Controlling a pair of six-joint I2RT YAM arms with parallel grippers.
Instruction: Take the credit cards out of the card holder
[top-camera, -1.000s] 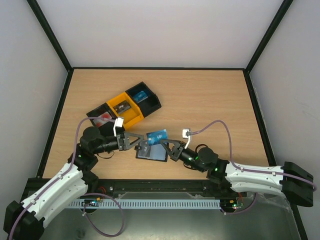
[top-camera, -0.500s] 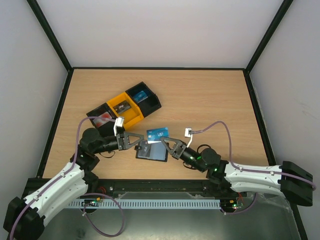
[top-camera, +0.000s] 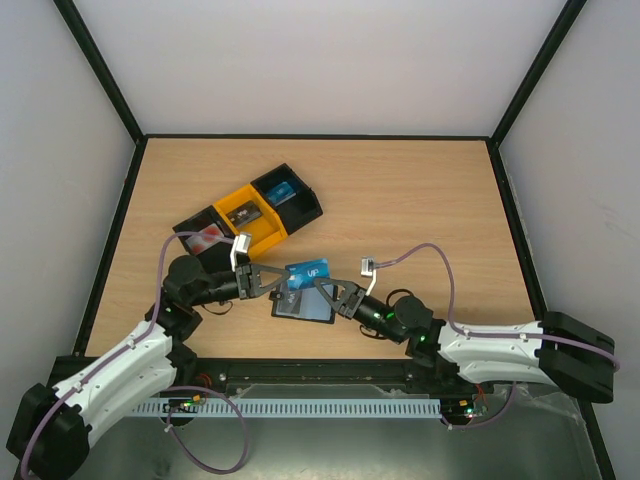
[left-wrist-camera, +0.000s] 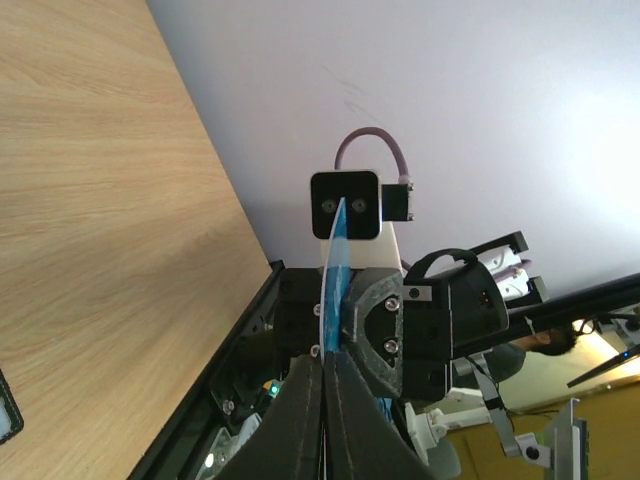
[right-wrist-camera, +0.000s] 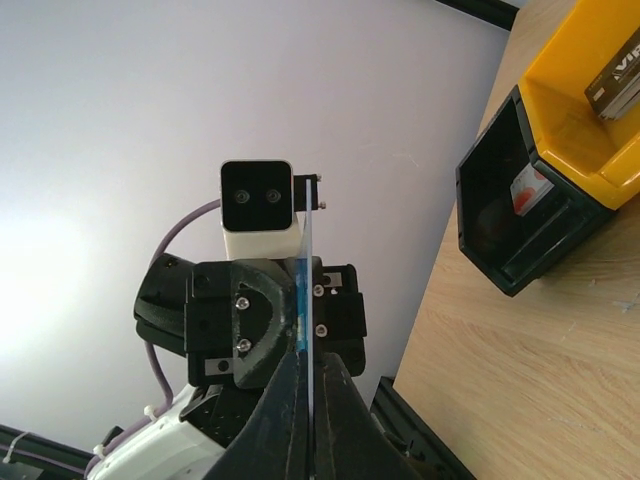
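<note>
One second ago the left gripper (top-camera: 279, 283) stood with its jaws wide apart at the left end of the blue credit card (top-camera: 306, 272). Now these jaws are pressed flat on that end. The right gripper (top-camera: 322, 288) was clenched on the card's right end then, and it grips it in the same way now, so both grippers pinch the one card between them. The card and the right arm have shifted a little to the left. The card is held well above the card holder (top-camera: 303, 308), which lies flat on the table (top-camera: 420, 200) in the same place as before.

In the top view the card and the fingertips cover the holder's far edge, so I cannot tell what is inside it. In the left wrist view the card (left-wrist-camera: 332, 262) shows only edge-on, as a thin blue line, and the same in the right wrist view (right-wrist-camera: 305, 262). A dark corner (left-wrist-camera: 6, 418) at the left border is cut off and I cannot identify it. The yellow bin (right-wrist-camera: 590, 110) is cut by the frame. The black bin (right-wrist-camera: 515, 225) beside it holds a red card (right-wrist-camera: 528, 187), only partly visible.
</note>
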